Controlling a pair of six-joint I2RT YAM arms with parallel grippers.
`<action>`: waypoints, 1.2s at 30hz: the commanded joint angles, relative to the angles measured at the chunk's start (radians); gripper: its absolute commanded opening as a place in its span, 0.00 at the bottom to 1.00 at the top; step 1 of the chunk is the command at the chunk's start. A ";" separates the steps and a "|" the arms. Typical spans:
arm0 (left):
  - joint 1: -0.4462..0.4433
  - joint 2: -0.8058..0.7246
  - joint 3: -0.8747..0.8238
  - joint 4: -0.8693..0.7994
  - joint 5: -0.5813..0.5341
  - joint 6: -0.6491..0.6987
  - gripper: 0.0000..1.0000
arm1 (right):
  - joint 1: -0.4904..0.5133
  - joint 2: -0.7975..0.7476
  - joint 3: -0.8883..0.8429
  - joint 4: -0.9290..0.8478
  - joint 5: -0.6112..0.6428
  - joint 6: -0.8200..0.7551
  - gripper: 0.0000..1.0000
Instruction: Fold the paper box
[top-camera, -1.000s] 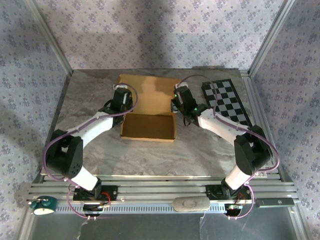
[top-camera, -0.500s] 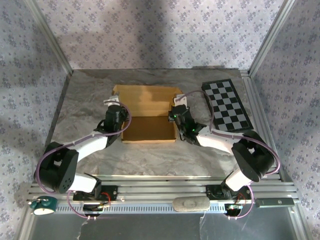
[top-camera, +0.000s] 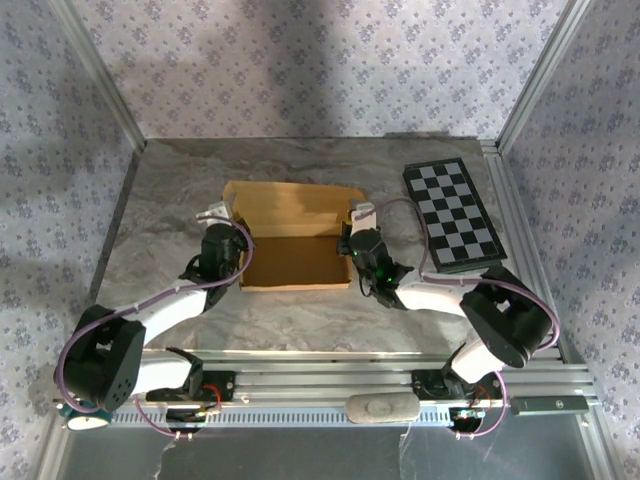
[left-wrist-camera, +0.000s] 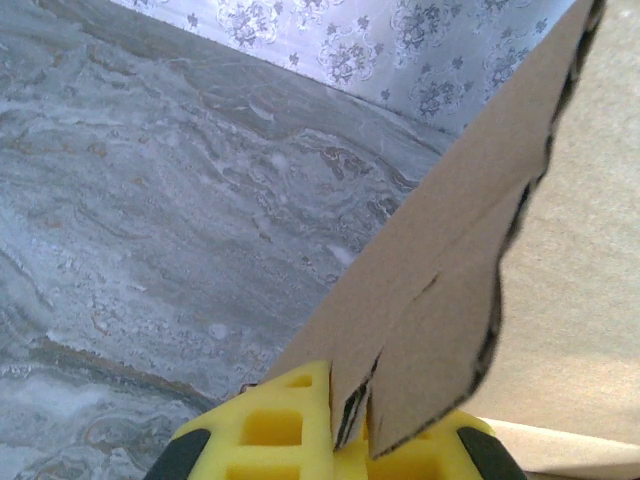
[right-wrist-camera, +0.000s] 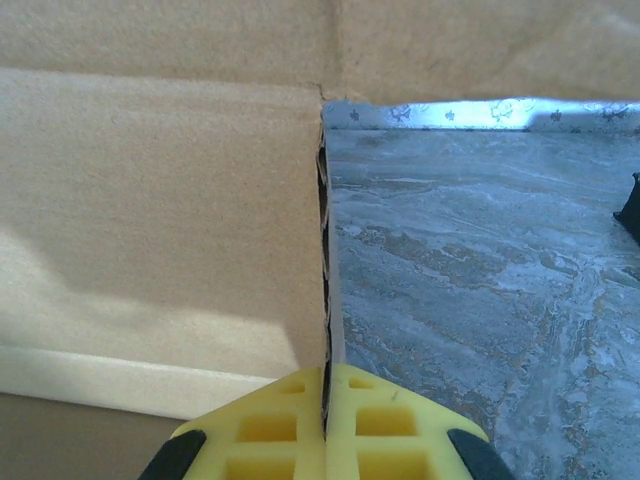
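1. The paper box (top-camera: 293, 235) sits in the middle of the grey marbled counter (top-camera: 170, 200), with its tray open upward and a wide flap raised at the far side.
2. The left pincer (top-camera: 222, 243) is closed on the left side of the wide flap. In the left wrist view, cardboard (left-wrist-camera: 470, 250) is pinched between the yellow pads (left-wrist-camera: 270, 430).
3. The right pincer (top-camera: 352, 238) is closed on the right side of the wide flap. In the right wrist view, the flap edge (right-wrist-camera: 160, 200) runs down between the pads (right-wrist-camera: 390, 420).
4. A checkerboard (top-camera: 453, 212) lies flat to the right, apart from the box.
5. Both wrists cover the places where they grip in the top view. A teal thing (top-camera: 78, 416) at the near left is half hidden by the left arm.
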 joint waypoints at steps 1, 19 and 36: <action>-0.004 -0.021 -0.013 0.023 0.064 -0.050 0.05 | 0.040 0.006 -0.046 0.044 0.052 -0.047 0.00; -0.003 -0.095 -0.124 -0.024 0.109 -0.089 0.16 | 0.053 0.045 -0.112 0.165 0.053 -0.108 0.00; -0.009 -0.136 -0.206 -0.027 0.105 -0.133 0.12 | 0.100 0.074 -0.163 0.156 0.081 -0.082 0.00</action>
